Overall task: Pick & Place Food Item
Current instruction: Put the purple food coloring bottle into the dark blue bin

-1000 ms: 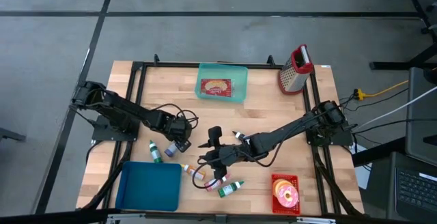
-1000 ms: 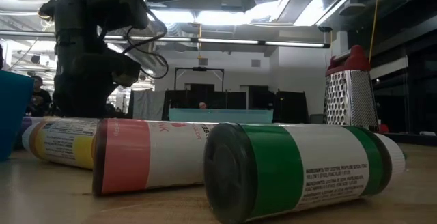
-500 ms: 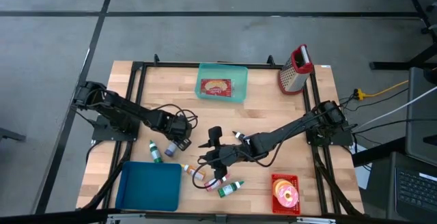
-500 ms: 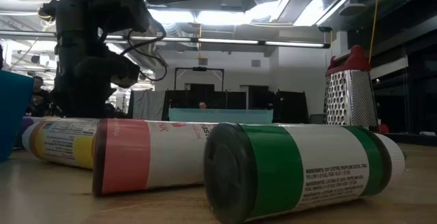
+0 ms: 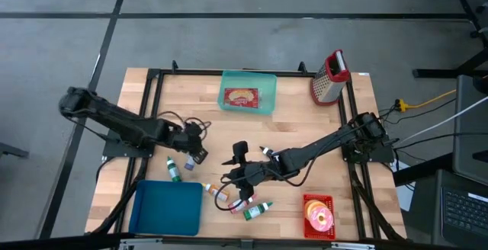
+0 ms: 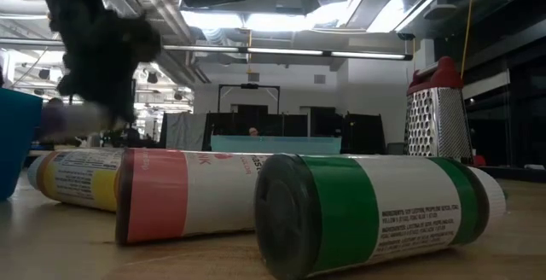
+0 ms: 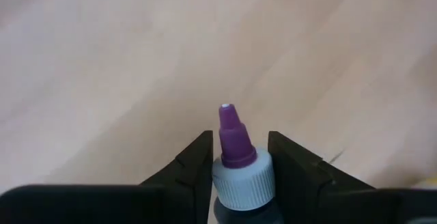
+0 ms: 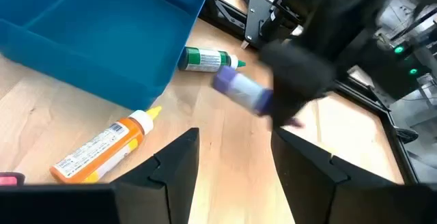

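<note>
A wooden worktop [image 5: 305,128] is seen from above with two dark robot arms reaching toward its middle.

The left gripper [image 7: 235,157] has its jaws closed on a small purple bottle [image 7: 239,176], gripping it just below its purple nozzle and pale cap. In the right wrist view the bottle [image 8: 240,91] hangs tilted in the air above the wood, clear of the surface. From above, this gripper [image 5: 192,150] sits left of centre, just past the far edge of the blue bin [image 5: 166,208].

The right gripper [image 5: 238,175] hovers near the middle of the worktop with its jaws apart and nothing between them.

A green bottle [image 5: 174,169] lies beside the bin's far edge. An orange bottle [image 8: 106,148] lies on its side near the bin's corner. A pink bottle [image 6: 183,193] and a second green bottle [image 6: 375,207] lie side by side close to the low camera.

At the far edge stand a teal tray [image 5: 248,91] holding a packet, and a metal grater [image 5: 329,78] with a red top. A red basket [image 5: 319,215] with a doughnut sits at the near right.
</note>
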`<control>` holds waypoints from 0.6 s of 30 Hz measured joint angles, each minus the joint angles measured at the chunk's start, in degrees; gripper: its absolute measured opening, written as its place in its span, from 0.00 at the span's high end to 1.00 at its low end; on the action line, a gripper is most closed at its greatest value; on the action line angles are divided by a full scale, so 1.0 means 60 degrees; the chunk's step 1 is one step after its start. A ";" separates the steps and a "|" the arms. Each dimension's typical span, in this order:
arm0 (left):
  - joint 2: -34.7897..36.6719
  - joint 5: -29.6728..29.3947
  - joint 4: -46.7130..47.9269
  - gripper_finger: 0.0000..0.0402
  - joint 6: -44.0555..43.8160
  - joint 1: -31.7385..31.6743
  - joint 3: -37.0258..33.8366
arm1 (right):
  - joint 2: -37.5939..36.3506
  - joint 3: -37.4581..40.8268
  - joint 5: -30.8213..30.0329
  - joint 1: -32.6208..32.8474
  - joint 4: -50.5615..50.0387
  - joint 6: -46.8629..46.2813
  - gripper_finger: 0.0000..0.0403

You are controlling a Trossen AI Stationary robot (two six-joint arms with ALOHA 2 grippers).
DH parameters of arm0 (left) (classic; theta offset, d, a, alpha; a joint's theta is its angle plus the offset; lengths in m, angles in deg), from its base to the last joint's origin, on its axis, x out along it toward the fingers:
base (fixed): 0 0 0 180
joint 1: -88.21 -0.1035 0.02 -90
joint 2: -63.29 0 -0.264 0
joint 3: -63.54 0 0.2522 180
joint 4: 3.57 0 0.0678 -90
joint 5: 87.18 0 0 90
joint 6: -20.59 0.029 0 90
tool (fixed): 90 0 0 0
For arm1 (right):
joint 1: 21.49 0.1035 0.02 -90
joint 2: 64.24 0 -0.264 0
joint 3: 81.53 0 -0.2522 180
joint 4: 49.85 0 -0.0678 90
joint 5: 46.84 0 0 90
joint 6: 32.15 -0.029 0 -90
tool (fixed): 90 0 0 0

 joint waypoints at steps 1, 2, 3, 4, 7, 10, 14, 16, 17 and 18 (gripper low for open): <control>0.0301 -0.0358 -0.0015 0.72 -0.0078 0.0128 0.0004 | 0.0000 0.0000 -0.0002 0.0000 -0.0002 0.0000 0.54; 0.0567 -0.0709 -0.0047 0.72 -0.0191 0.0275 0.0007 | 0.0000 0.0000 0.0002 0.0000 -0.0002 0.0000 0.54; 0.0828 -0.1000 -0.0026 0.72 -0.0340 0.0452 0.0007 | 0.0000 0.0000 0.0002 0.0000 -0.0002 -0.0010 0.54; 0.1080 -0.1198 -0.0017 0.72 -0.0489 0.0643 0.0007 | 0.0000 0.0000 0.0002 0.0000 -0.0004 -0.0025 0.54; 0.1604 -0.1604 -0.0062 0.72 -0.1258 0.1348 0.0011 | 0.0000 0.0000 0.0002 0.0000 -0.0022 -0.0037 0.54; 0.1747 -0.1617 -0.0300 0.72 -0.2228 0.2223 0.0022 | 0.0000 0.0000 0.0002 0.0000 -0.0078 -0.0102 0.54; 0.1457 -0.1370 -0.0605 0.72 -0.3948 0.3481 0.0022 | 0.0000 0.0000 0.0002 0.0000 -0.0107 -0.0102 0.54; 0.1163 -0.1366 -0.0819 0.72 -0.4900 0.4127 0.0024 | 0.0000 0.0000 0.0002 0.0000 -0.0107 -0.0102 0.54; 0.0961 -0.1375 -0.0980 0.72 -0.5333 0.4427 0.0026 | 0.0000 0.0000 0.0002 0.0000 -0.0111 -0.0102 0.54; 0.0726 -0.1402 -0.1194 0.72 -0.5751 0.4716 0.0026 | 0.0000 0.0000 0.0002 0.0000 -0.0111 -0.0102 0.54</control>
